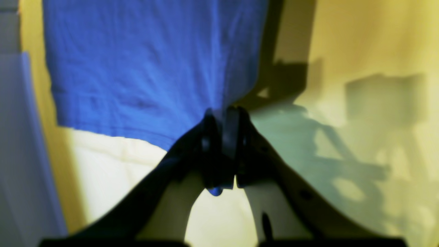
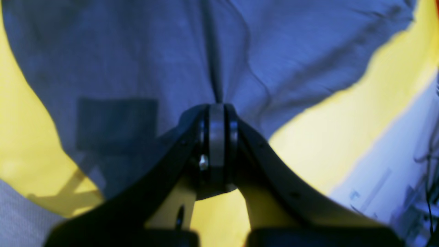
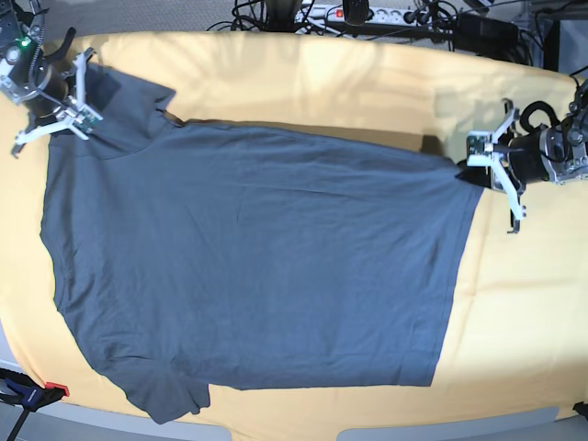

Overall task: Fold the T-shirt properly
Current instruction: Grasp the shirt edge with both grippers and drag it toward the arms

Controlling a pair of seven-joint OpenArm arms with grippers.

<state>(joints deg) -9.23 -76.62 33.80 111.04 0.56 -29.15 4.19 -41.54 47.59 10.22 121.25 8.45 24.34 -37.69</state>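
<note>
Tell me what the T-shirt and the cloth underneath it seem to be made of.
T-shirt: probably cotton jersey, matte; it creases softly and hangs limp.
Yellow cloth: looks like woven fabric, faintly sheened, judging by its soft ripples; the fibre can't be told.

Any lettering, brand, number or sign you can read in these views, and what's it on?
None that I can read, in any view: no text shows on the dark slate-blue fabric T-shirt or the yellow-orange cloth.
</note>
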